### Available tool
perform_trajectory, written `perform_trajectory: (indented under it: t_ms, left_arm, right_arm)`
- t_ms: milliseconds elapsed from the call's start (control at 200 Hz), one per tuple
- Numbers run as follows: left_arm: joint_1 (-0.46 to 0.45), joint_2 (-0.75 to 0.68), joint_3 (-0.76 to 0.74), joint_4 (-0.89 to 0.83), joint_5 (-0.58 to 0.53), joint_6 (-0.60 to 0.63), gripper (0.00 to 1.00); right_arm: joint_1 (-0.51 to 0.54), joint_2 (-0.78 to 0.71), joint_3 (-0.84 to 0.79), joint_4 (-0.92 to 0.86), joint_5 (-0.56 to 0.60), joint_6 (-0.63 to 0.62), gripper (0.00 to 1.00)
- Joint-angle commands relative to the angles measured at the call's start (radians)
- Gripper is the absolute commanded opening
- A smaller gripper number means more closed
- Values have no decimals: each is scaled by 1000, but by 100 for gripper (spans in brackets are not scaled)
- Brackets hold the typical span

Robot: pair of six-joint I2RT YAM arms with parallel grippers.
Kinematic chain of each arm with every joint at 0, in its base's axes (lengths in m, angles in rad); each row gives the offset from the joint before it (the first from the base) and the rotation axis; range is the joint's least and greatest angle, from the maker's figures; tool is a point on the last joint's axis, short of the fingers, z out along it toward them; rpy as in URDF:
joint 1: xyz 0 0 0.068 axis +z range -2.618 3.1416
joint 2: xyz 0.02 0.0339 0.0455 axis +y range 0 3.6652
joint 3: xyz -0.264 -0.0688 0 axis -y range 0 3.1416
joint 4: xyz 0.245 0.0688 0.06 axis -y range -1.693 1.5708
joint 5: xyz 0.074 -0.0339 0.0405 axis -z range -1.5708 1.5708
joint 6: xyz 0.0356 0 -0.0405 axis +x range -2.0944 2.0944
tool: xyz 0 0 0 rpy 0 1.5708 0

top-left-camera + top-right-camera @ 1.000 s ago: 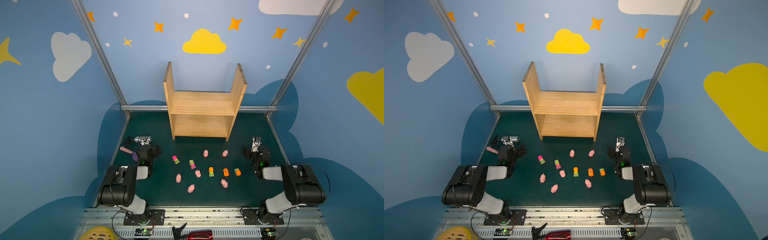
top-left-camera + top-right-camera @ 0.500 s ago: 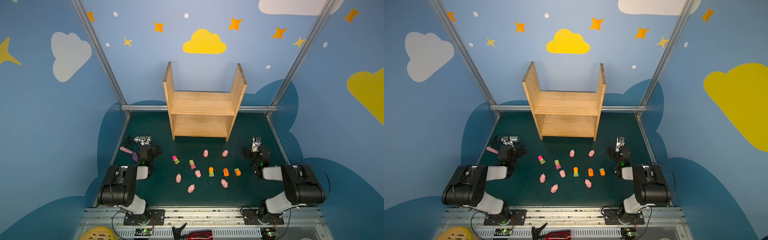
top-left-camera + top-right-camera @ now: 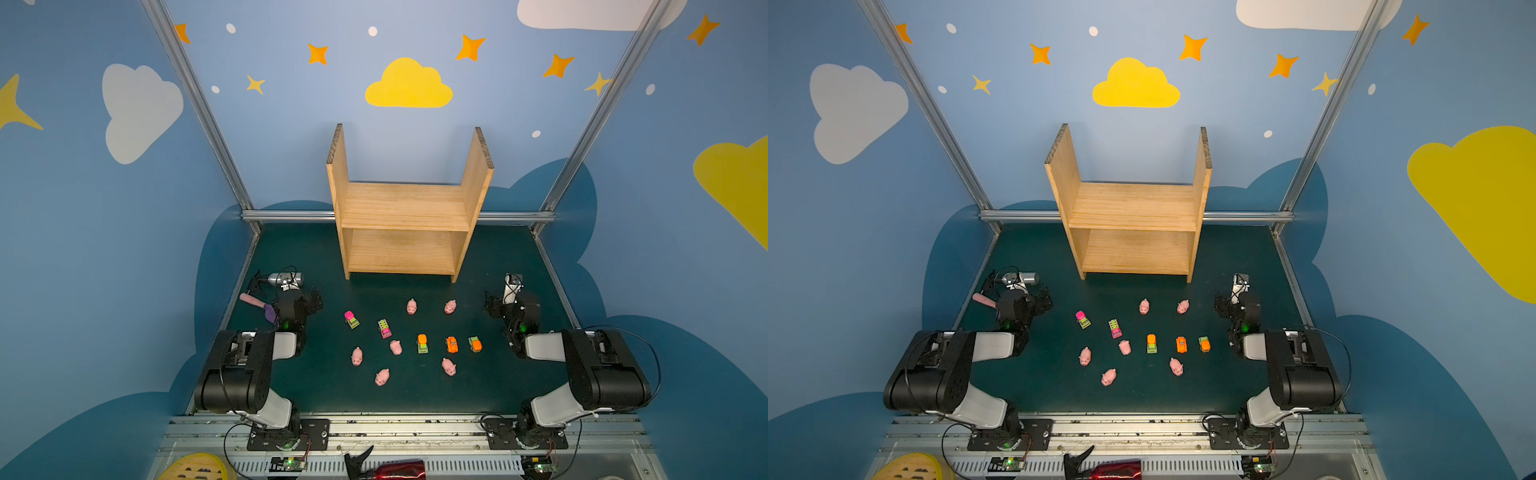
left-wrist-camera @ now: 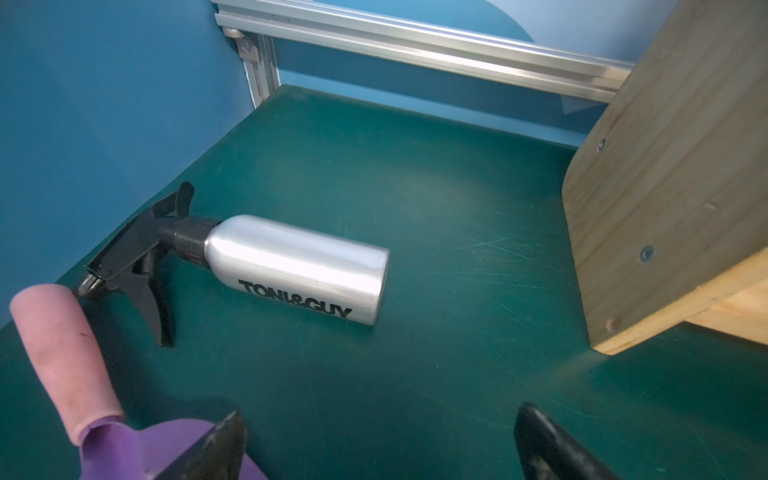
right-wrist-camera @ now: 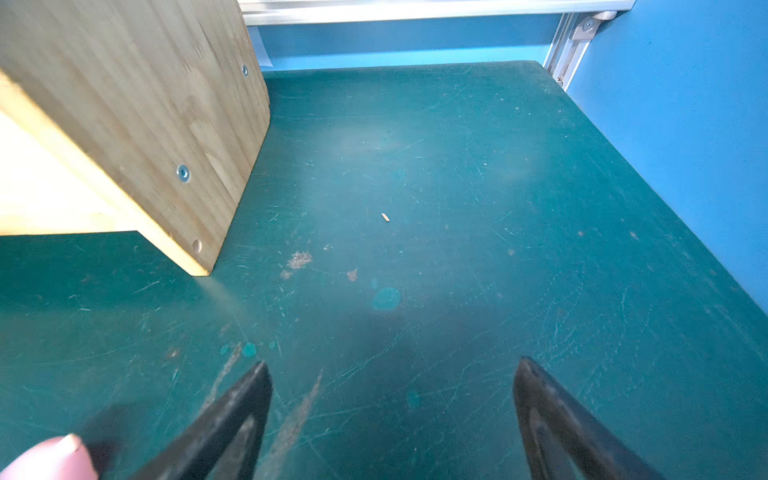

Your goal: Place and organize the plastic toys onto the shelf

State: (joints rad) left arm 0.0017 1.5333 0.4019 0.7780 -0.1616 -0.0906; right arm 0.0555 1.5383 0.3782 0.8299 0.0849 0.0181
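Note:
Several pink pigs [image 3: 395, 347] [image 3: 1124, 347] and small vehicles in orange [image 3: 451, 344], lime green [image 3: 422, 343] and hot pink [image 3: 384, 328] lie scattered on the green mat, seen in both top views. Behind them stands the wooden shelf [image 3: 405, 203] [image 3: 1133, 203], both boards bare. My left gripper [image 3: 296, 302] [image 4: 380, 411] rests low at the mat's left side, open and empty. One of its fingers [image 4: 216, 444] hangs over the purple scoop. At the right side my right gripper [image 3: 513, 304] [image 5: 392, 363] is open over bare mat. The shelf's side panels [image 4: 673, 174] [image 5: 158, 108] show in both wrist views.
A silver spray bottle [image 3: 286, 277] [image 4: 299, 266] lies on its side ahead of the left gripper. Beside it is a purple scoop with a pink handle [image 3: 253, 300] [image 4: 62, 353]. Blue walls and aluminium posts [image 3: 199, 104] enclose the mat. A blurred pink shape [image 5: 45, 459] sits by a right finger.

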Motion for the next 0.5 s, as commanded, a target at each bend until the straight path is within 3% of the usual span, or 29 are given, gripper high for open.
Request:
perform_trajectory:
  t_ms: [0,496]
  left_arm:
    - [4,-9,5,-3,10,2,100]
    - [7,-7,5,-4,15,0,100]
  right_arm:
    - [-1,-16,16,-2,-8,-5,89]
    - [-1,-18,15,-1,-8,-4,89]
